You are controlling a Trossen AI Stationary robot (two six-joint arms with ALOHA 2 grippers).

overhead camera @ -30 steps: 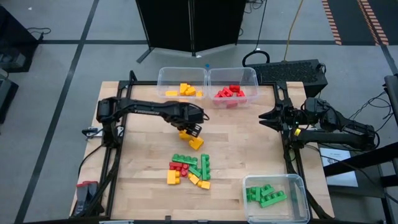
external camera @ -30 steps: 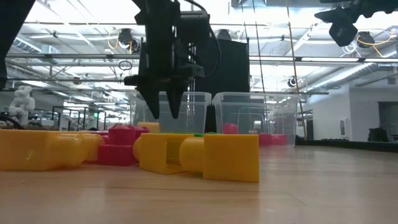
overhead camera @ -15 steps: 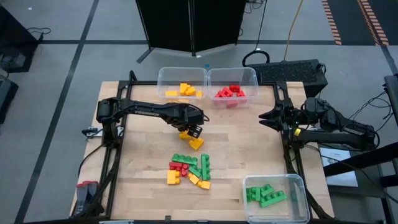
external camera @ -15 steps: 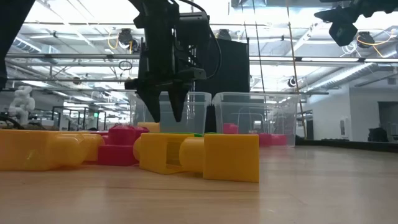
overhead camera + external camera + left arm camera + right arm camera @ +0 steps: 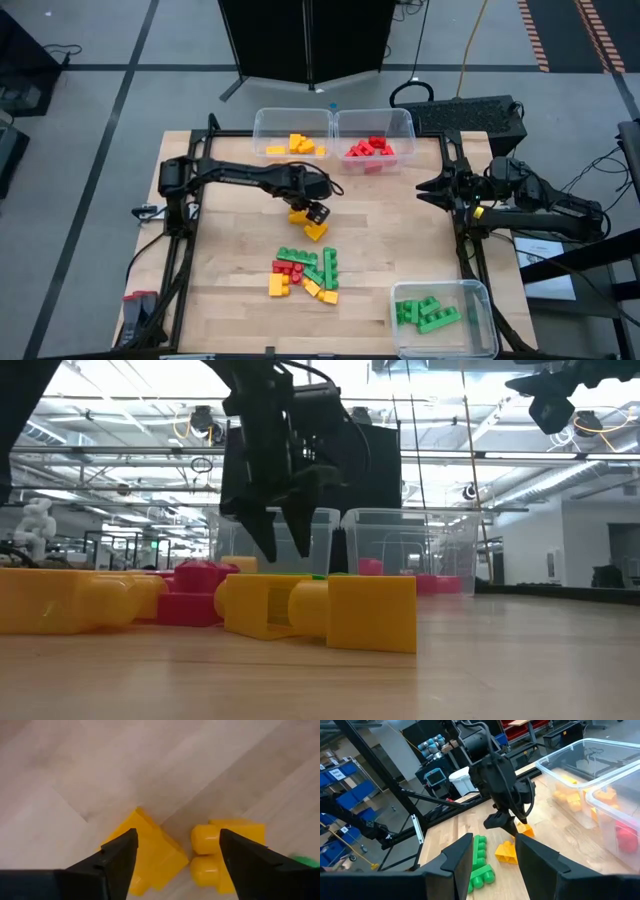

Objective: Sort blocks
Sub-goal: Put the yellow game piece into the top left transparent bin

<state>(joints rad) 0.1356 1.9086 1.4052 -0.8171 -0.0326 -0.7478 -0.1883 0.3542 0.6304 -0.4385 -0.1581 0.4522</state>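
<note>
My left gripper (image 5: 313,211) hangs near the table's middle, fingers spread wide and empty, straddling two yellow blocks (image 5: 150,852) just below it. The loose pile of blocks (image 5: 305,273) lies at its six o'clock. My right gripper (image 5: 425,188) waits at the table's three o'clock edge, fingers parted, holding nothing. Sorted yellow and red blocks fill the bins (image 5: 334,120) at twelve o'clock.
</note>
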